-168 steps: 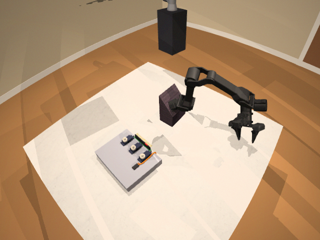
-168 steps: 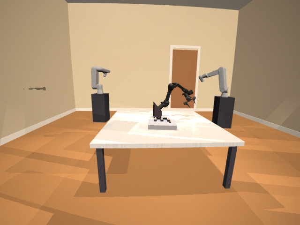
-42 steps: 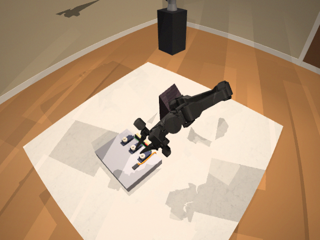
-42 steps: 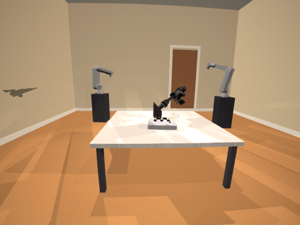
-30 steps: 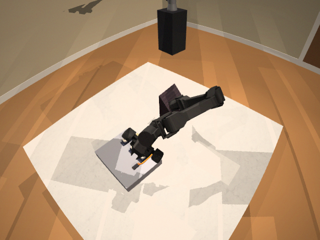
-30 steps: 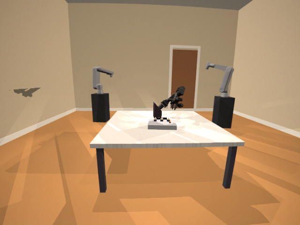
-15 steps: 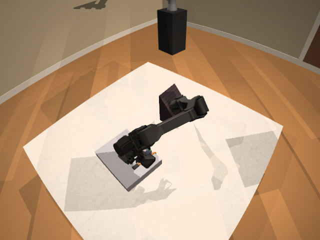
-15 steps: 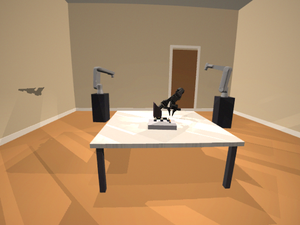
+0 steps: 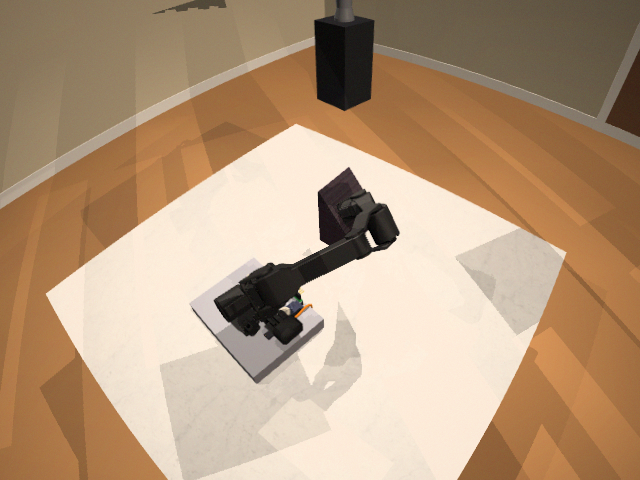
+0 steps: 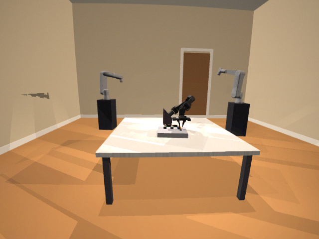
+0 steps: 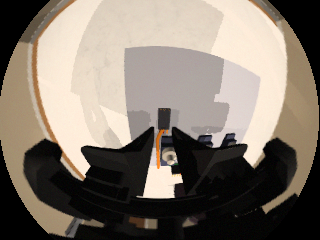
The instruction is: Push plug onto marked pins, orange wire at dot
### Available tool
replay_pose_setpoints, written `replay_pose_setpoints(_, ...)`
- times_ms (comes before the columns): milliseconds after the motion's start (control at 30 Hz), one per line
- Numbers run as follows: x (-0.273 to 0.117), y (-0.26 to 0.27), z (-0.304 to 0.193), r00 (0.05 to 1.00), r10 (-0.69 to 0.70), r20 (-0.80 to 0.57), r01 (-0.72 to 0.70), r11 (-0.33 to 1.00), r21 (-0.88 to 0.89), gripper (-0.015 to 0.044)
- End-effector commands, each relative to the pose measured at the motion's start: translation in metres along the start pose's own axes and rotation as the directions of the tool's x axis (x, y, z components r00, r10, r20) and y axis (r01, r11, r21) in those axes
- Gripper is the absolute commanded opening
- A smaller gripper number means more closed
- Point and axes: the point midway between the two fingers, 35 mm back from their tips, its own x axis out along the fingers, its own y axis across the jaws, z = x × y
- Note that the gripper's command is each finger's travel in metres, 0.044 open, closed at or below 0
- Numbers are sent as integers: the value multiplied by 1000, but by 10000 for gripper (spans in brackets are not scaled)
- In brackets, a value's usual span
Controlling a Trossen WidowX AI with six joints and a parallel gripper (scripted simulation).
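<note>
The small dark plug (image 9: 268, 334) (image 10: 180, 129) (image 11: 164, 118) lies on the grey holder slab (image 9: 258, 365) (image 10: 172, 134) (image 11: 172, 75). In the wrist view it shows just beyond the fingertips. Its orange lead (image 9: 305, 310) (image 11: 158, 150) runs back beside the servo (image 9: 294, 307) (image 11: 167, 145), which has a pale round top. My gripper (image 10: 181, 126) (image 11: 163, 129) points down over the slab, partly open, with nothing between the fingers. In the top view the arm hides the fingertips. A green bit of the coloured band (image 9: 299, 298) shows beside the arm; the pins are too small to tell.
Two more dark servos (image 11: 205, 140) (image 11: 229, 139) stand on the slab, right of the fingers in the wrist view. A dark upright panel (image 9: 330, 219) (image 10: 166, 118) stands by the arm's base on the white table (image 9: 413, 361) (image 10: 139, 146).
</note>
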Motion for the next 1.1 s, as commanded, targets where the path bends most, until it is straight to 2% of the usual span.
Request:
replay_pose_setpoints(0,12,-2,-3,1000,5,-12,-5,1000,15,115)
replay_pose_setpoints(500,27,-2,-3,1000,6,-12,-6,1000,15,115)
replay_pose_setpoints(533,27,-2,-3,1000,6,-12,-6,1000,15,89)
replay_pose_setpoints(767,27,-2,-3,1000,6,-12,-6,1000,15,42)
replay_pose_setpoints(833,24,-2,-3,1000,6,-12,-5,1000,15,0)
replay_pose_setpoints(1067,-14,-3,-1,1000,3,-12,-3,1000,16,0)
